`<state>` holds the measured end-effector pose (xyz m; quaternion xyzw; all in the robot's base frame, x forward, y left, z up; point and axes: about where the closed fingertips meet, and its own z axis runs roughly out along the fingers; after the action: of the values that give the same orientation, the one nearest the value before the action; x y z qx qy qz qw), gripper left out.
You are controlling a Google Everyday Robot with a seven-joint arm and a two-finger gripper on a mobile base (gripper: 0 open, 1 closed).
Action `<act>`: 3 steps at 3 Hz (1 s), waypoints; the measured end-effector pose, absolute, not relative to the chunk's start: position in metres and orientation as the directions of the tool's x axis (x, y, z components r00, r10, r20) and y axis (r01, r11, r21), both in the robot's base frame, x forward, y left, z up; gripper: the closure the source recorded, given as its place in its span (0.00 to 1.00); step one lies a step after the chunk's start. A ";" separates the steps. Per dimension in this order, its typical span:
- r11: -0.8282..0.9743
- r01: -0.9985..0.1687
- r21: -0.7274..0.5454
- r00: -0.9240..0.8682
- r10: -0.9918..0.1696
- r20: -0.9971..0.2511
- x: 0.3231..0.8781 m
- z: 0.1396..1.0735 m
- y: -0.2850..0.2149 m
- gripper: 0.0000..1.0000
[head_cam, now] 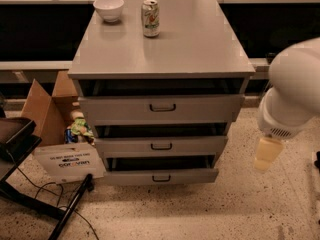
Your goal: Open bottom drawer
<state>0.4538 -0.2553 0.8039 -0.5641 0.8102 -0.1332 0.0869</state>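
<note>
Gripper (265,154) being held right of cabinet (190,44), well apart from bottom drawer (192,176), lowest front near floor; open-or-closed state cannot be told. Risk being judged: small handle (161,178) being missed, middle drawer (200,145) being hooked instead.

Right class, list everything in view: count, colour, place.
grey metal three-drawer cabinet: one, grey, centre
grey bottom drawer: one, grey, lowest
grey top drawer, grey middle drawer: two, grey, above it
white round bowl: one, white, cabinet top, back left
green-and-white drink can: one, upright, right of bowl
brown cardboard box: one, brown, floor left of cabinet
white printed panel: one, white, front of box
white robot arm: one, white, right edge
gripper: one, pale yellow, below arm, right of cabinet, apart
</note>
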 end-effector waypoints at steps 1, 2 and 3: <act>0.307 -0.908 -0.286 -0.329 -0.944 0.030 0.468 0.733 -0.255 0.00; 0.309 -0.909 -0.281 -0.327 -0.945 0.018 0.470 0.727 -0.251 0.00; 0.313 -0.913 -0.260 -0.317 -0.948 -0.029 0.475 0.702 -0.231 0.00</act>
<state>0.4746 -0.2307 0.7021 -0.5778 0.8054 -0.0981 0.0884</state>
